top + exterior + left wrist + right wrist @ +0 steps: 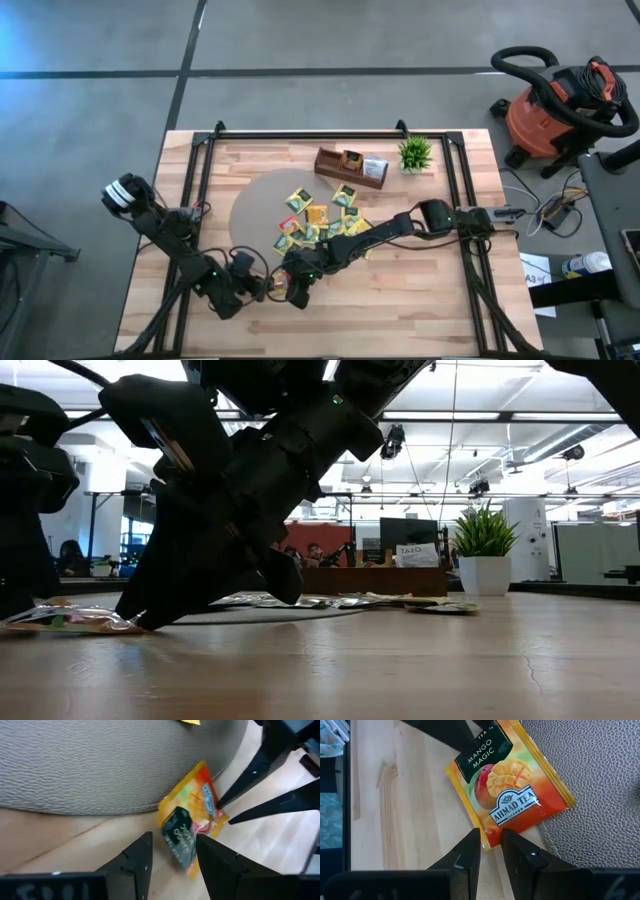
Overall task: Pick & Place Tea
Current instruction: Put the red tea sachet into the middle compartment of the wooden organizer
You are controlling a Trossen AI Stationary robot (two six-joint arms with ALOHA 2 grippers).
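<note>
An orange mango tea sachet (192, 815) (512, 790) lies half on bare wood at the near edge of the round grey mat (262, 205), one side resting on the mat's rim. My left gripper (172, 865) (262, 289) is open, and its fingers stand on either side of the sachet's dark label end without touching it. My right gripper (491, 847) (294, 290) reaches in from the right. Its fingers stand a narrow gap apart at the corner of the sachet's red end. More tea sachets (322, 218) lie scattered on the mat. My right gripper comes slanting down from the table's right side onto the corner of the sachet's red end (495, 832). The corner shows in the narrow gap between the two fingertips (220, 805). I cannot tell whether the tips press on it. The sachet lies flat.
A brown wooden tray (330, 160) with a few sachets stands at the far side, and a small potted plant (415, 152) is next to it. A black frame (300, 134) rims the table. Bare wood lies along the near edge. A vacuum cleaner (560, 105) stands on the floor.
</note>
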